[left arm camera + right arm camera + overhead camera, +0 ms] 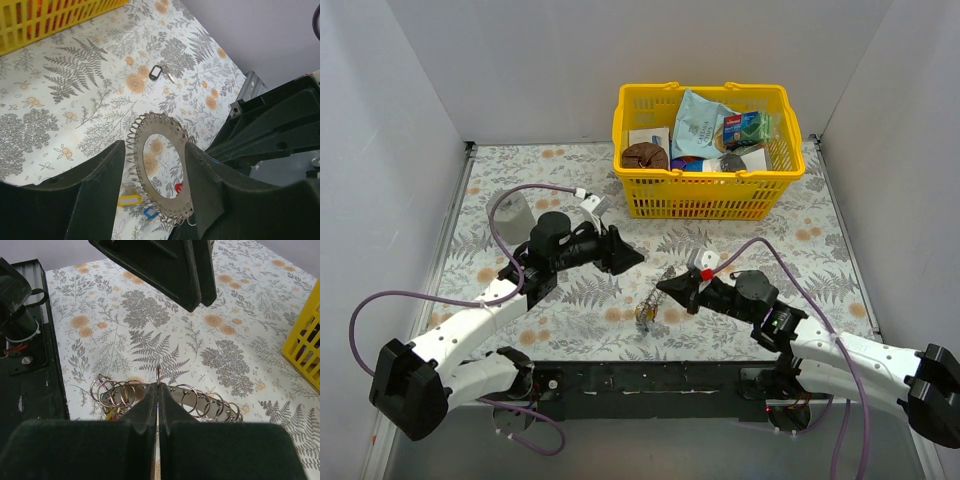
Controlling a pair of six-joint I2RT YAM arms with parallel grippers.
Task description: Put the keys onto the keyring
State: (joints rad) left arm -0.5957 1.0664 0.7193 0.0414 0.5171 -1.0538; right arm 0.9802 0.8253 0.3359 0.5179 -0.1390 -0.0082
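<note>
**Right claw pinched at the keyring's rim, left claw part open and apart**

The large flat silver metal keyring (648, 312), its outer edge crowded with small wire loops, hung above the fern-and-flower patterned table cover (500, 160) near the front edge, between the two arms. The right gripper (158, 387) had its black fingers pressed flat together. One small loop stood up right at their tips, so they appeared to be pinching that loop on the ring's rim, though the contact itself was hidden behind the fingers.

The left gripper (155, 150) was part open and held nothing. Its wrist camera looked between the fingers at the keyring, and the top view showed it well apart from the ring.

A yellow plastic key tag (129, 200), a blue one (150, 212) and a red one (178, 187) hung at the ring's lower edge. Which of its loops they hung from could not be told. A small silver key with a black plastic head (156, 73) lay alone on the cover, well apart from the ring.

At the far side stood a yellow plastic lattice basket (705, 195) holding a pale blue packet (700, 125) and a blue-and-green box (745, 127). Their printing was too small to read.
</note>
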